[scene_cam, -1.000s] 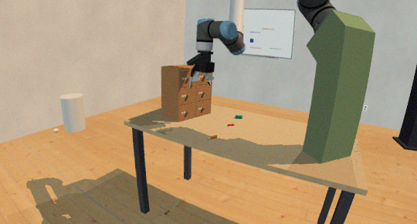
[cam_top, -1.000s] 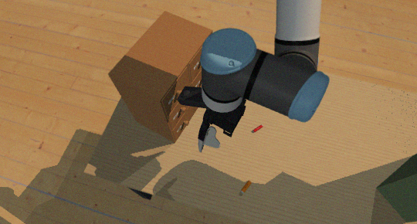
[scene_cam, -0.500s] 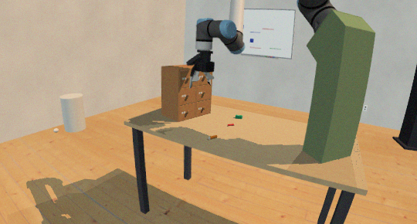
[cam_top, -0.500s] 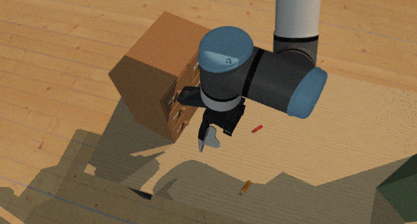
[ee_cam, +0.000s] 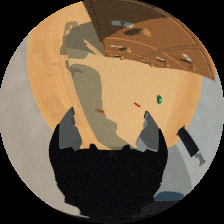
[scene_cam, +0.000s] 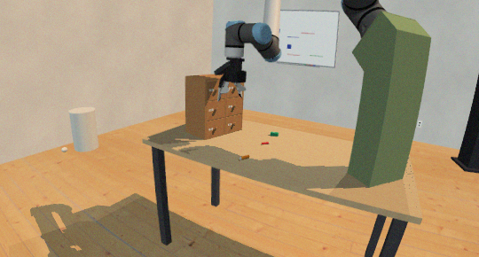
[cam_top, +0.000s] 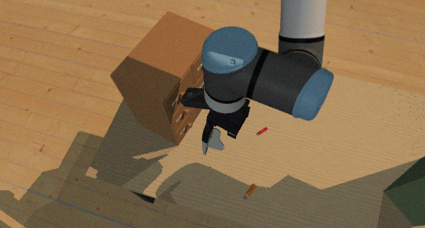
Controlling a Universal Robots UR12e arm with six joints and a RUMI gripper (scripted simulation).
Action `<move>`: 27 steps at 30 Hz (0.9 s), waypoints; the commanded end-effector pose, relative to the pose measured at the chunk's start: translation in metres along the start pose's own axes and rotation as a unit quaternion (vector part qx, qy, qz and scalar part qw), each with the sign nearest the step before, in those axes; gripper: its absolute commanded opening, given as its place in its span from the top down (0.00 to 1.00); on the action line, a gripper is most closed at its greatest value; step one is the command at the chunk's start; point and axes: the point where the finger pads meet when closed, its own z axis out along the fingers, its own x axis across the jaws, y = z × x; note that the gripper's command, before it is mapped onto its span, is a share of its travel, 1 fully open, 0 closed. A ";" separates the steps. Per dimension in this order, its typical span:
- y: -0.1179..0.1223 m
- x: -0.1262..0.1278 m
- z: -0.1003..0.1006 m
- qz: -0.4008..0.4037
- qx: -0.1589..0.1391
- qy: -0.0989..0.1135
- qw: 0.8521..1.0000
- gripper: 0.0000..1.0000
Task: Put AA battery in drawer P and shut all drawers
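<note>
Lying flat, orange battery [cam_top: 250, 190] [scene_cam: 245, 157] [ee_cam: 100, 111] (one end greyish)

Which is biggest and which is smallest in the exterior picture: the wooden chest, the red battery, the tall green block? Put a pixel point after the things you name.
1. Tall green block [cam_top: 411, 197] [scene_cam: 390, 103]
2. Wooden chest [cam_top: 169, 44] [scene_cam: 195, 107] [ee_cam: 150, 30]
3. Red battery [cam_top: 262, 131] [scene_cam: 264, 144] [ee_cam: 137, 105]

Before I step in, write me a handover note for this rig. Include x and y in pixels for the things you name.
Gripper [cam_top: 194, 127] [scene_cam: 230, 95] [ee_cam: 109, 109]: jaws open, holding nothing, by the upper drawer fronts.
On the table [cam_top: 334, 115] [scene_cam: 306, 147] [ee_cam: 120, 80]: orange [cam_top: 250, 191] [scene_cam: 244, 157] [ee_cam: 100, 111], red [cam_top: 262, 130] [scene_cam: 265, 143] [ee_cam: 137, 104] and green [scene_cam: 274, 134] [ee_cam: 159, 99] cylinders; AA unconfirmed.
Done: chest [cam_top: 169, 44] [scene_cam: 195, 107] [ee_cam: 175, 37] upright; no battery visibly stowed.
Left: identify AA and drawer P (label unreadable), stow it, shut all drawers.
</note>
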 end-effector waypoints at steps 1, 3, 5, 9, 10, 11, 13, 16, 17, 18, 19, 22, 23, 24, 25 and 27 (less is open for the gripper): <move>0.004 0.003 0.000 0.000 0.000 0.000 1.000 0.00; 0.022 0.016 0.001 0.000 0.000 0.000 1.000 0.00; 0.044 0.033 0.000 0.000 0.000 0.000 1.000 0.00; 0.056 0.041 -0.001 0.000 0.000 0.000 1.000 0.00; 0.056 0.041 -0.001 0.000 0.000 0.000 1.000 0.00; 0.056 0.041 -0.001 0.000 0.000 0.000 1.000 0.00; 0.056 0.041 -0.001 0.000 0.001 0.000 1.000 0.00; 0.056 0.041 0.000 0.000 0.003 0.000 1.000 0.00; 0.055 0.041 0.000 0.000 0.005 0.000 1.000 0.00; 0.055 0.041 0.001 0.000 0.006 0.000 1.000 0.00; 0.055 0.041 0.001 0.000 0.009 0.000 1.000 0.00; 0.053 0.041 0.003 0.000 0.019 0.000 1.000 0.00; 0.052 0.041 0.004 0.000 0.023 0.000 1.000 0.00; 0.051 0.041 0.005 0.000 0.028 0.000 1.000 0.00; 0.051 0.041 0.006 0.000 0.034 0.000 0.999 0.00; 0.049 0.041 0.008 0.000 0.046 0.000 0.999 0.00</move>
